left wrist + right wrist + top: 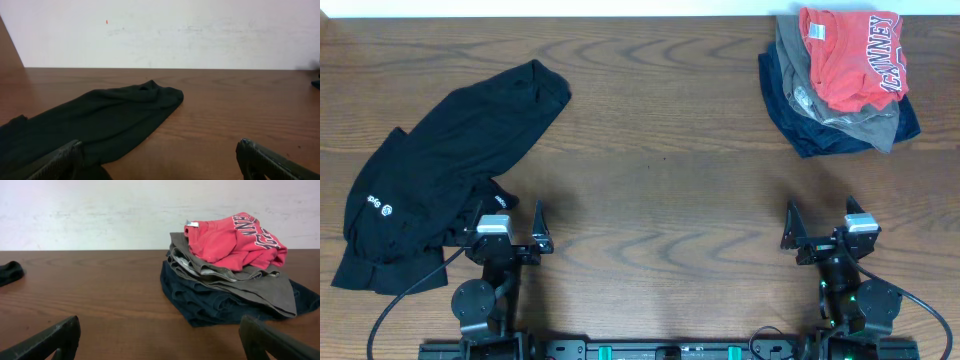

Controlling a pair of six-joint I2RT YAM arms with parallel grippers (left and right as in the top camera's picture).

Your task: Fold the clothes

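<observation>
Both claws are spread and empty, apparently waiting for the first fold. The black garment (450, 140) lies bunched ahead and to the left of the left claw (508, 226), its near edge under that claw's outer finger, so it likely needs flattening first. A pile of other clothes (850, 60) sits well ahead of the right claw (820, 226)

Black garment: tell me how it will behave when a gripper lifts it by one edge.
The black garment lies crumpled in soft folds, so it is probably floppy and would sag from a single pinch. It is large, so part would likely drag on the table. Pushed, it would probably bunch up rather than slide whole.
</observation>
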